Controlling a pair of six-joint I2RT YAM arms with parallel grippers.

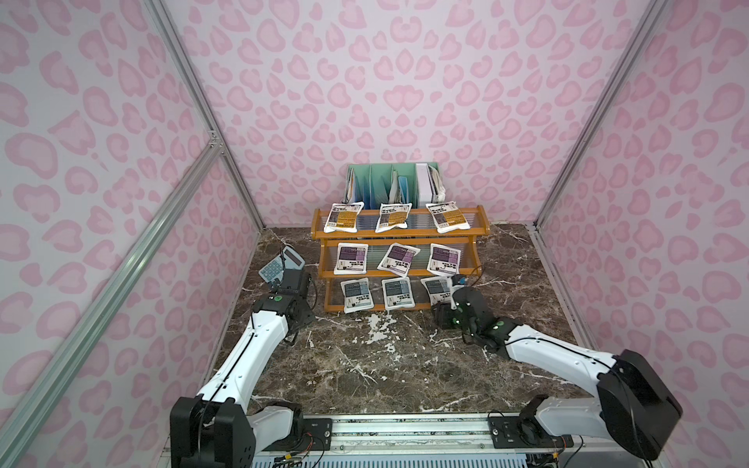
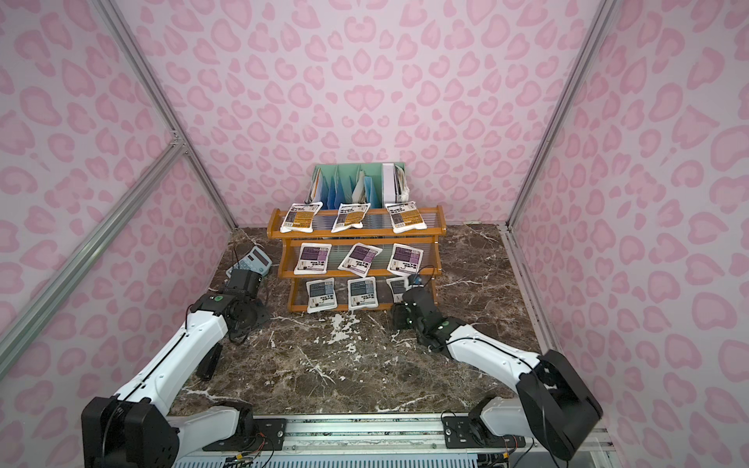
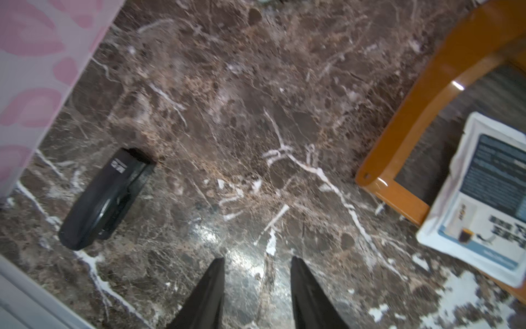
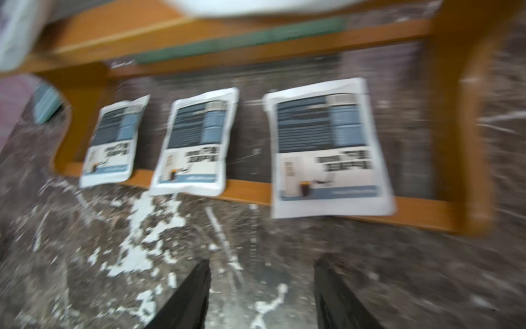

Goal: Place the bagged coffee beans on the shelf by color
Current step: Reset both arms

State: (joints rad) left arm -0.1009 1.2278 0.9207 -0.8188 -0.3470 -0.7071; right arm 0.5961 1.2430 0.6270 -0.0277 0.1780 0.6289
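The orange-brown shelf (image 1: 320,231) stands at the back of the marble table. Its top tier holds three yellow-orange bagged coffee beans (image 1: 343,216), the middle tier three purple ones (image 1: 352,258), and the bottom tier three grey-blue ones (image 1: 356,295). In the right wrist view, the right gripper (image 4: 262,262) is open and empty above the table, just in front of the rightmost grey-blue bag (image 4: 327,148). The left gripper (image 3: 257,260) is open and empty over bare marble, left of the shelf's side (image 3: 427,85). The leftmost grey-blue bag (image 3: 489,199) lies beside it.
A mint-green file rack (image 1: 391,182) stands behind the shelf. A light-blue calculator (image 1: 281,263) lies to the shelf's left, partly behind the left wrist. A black stapler (image 3: 105,199) lies near the left wall. Pink patterned walls close in three sides.
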